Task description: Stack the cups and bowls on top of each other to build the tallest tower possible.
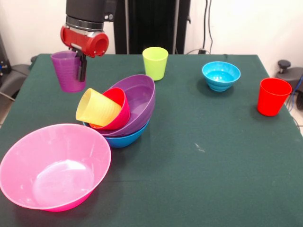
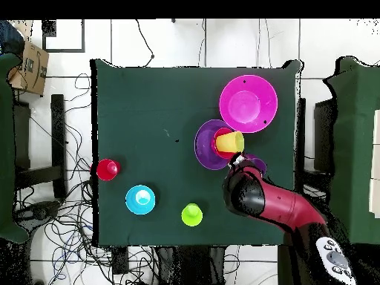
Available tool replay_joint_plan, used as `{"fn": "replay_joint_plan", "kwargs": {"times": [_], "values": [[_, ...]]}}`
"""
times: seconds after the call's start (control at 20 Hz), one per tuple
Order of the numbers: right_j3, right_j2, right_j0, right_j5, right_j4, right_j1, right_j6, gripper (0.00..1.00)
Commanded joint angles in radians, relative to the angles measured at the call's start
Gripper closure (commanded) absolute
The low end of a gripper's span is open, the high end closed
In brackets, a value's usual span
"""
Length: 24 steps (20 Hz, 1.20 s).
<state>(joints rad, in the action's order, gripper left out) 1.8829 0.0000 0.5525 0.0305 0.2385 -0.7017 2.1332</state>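
Evidently the purple cup (image 1: pixel 68 71) is carried clear of the table, pinched by its rim in the gripper (image 1: pixel 82 66), one finger seemingly inside the wall, though that is hard to confirm. It is held upright beside the tower (image 1: pixel 120 111), presumably for placing on top. The tower is built on the blue bowl (image 1: pixel 124 138), with the purple bowl (image 1: pixel 137 101) and red bowl (image 1: pixel 119 109) nested and tilted, so the yellow cup (image 1: pixel 96 108) lies on its side. The pink bowl (image 1: pixel 54 165), green cup (image 1: pixel 155 63), light blue bowl (image 1: pixel 220 75) and red cup (image 1: pixel 272 96) are left apart.

Dark green table (image 1: pixel 213 156), pink bowl (image 1: pixel 54 165), blue bowl (image 1: pixel 124 138) under the tower, lime cup (image 1: pixel 155 63), light blue bowl (image 1: pixel 221 75), red cup (image 1: pixel 273 96)
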Motion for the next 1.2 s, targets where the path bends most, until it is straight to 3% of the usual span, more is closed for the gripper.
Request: {"fn": "replay_joint_plan", "kwargs": {"times": [0.05, 1.2], "values": [[-0.061, 0.053, -0.02, -0.034, 0.056, 0.037, 0.037, 1.0], [-0.149, 0.061, -0.007, -0.06, 0.075, 0.099, 0.021, 1.0]]}}
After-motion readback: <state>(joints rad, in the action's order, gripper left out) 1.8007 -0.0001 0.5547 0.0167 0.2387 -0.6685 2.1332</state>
